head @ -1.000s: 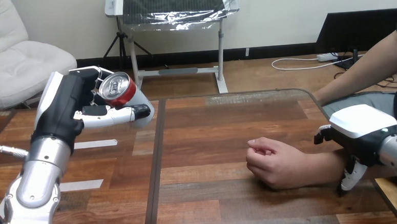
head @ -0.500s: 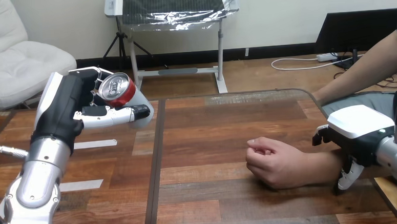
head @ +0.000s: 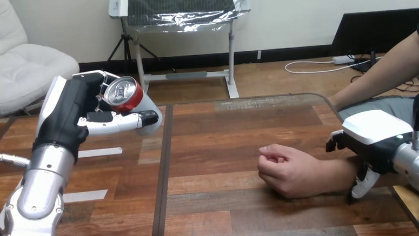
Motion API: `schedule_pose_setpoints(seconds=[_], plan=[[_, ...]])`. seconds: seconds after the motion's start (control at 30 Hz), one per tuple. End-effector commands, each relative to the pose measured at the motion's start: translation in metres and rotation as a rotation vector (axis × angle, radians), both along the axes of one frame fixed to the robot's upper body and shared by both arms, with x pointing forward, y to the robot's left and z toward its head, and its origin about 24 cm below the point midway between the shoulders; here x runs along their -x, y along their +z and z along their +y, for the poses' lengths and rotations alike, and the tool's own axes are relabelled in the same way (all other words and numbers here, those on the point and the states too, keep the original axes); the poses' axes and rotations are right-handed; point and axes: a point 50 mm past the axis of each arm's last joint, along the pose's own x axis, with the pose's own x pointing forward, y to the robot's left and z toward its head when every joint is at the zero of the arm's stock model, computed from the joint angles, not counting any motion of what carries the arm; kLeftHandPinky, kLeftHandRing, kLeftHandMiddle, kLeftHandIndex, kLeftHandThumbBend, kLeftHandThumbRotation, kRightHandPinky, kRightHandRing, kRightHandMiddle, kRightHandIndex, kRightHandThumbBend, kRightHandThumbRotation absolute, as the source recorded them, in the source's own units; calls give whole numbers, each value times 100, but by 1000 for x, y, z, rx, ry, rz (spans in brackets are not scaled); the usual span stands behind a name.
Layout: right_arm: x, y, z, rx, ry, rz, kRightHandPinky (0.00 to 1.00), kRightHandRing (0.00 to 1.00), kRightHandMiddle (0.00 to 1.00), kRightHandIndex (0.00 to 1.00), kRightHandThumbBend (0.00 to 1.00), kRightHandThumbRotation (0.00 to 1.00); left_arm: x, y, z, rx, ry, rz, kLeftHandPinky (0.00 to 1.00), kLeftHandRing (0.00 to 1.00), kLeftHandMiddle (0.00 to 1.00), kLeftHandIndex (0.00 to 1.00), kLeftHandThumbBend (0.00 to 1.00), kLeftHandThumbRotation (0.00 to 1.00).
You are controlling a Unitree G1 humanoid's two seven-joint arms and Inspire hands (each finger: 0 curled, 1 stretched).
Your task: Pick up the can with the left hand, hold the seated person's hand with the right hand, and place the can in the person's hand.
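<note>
Can (head: 124, 94): red body, silver top with the pull tab turned toward the camera, tipped over rather than upright. It is well clear of the table (head: 224, 128), up over the far left part. The left hand (head: 69, 117) is clenched on it, with fingers wrapped round the back and top and the thumb stretched along the underside. That reads as a firm carrying grip, not a loose one. My judgement is that the can is parked high and off to the side so it stays out of the way while the other arm sorts out the receiving end. The tilt is probably just how the wrist sits when raised. Across the dark seam (head: 164, 180) in the tabletop, well apart from the can, the person's hand (head: 286, 168) rests on the wood. It is a loose fist with fingers folded in, so there is no open palm to put anything into yet. The person's forearm (head: 337, 175) runs back toward the right edge. The right hand (head: 368, 136) lies across that forearm just behind the wrist, white back shell upward. It is over the forearm and seems to touch it, but I cannot tell whether it has actually closed on it. It sits on the forearm rather than on the fist itself, probably to steady the arm while leaving the palm free. As I read it, the pick-up is done, the hold is doubtful, and the handover is not started. Next, the fist must open and the can must cross the table.
</note>
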Motion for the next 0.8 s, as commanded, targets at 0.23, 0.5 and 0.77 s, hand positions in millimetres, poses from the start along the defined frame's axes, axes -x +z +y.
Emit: schedule_pose_setpoints(seconds=[0.23,0.5,0.77], plan=[[-9,-3,22,-58,37,10,69,76,77,77,90,19,-4,21,1,4,1,-88,26,32,38,42,64,0],[-9,-5,24,-70,32,33,68,77,77,77,89,19,-4,21,1,13,-3,-89,26,32,37,42,65,0],[-8,-8,27,-84,25,68,64,75,77,76,89,20,-4,21,1,15,-5,-91,26,32,37,42,65,0]])
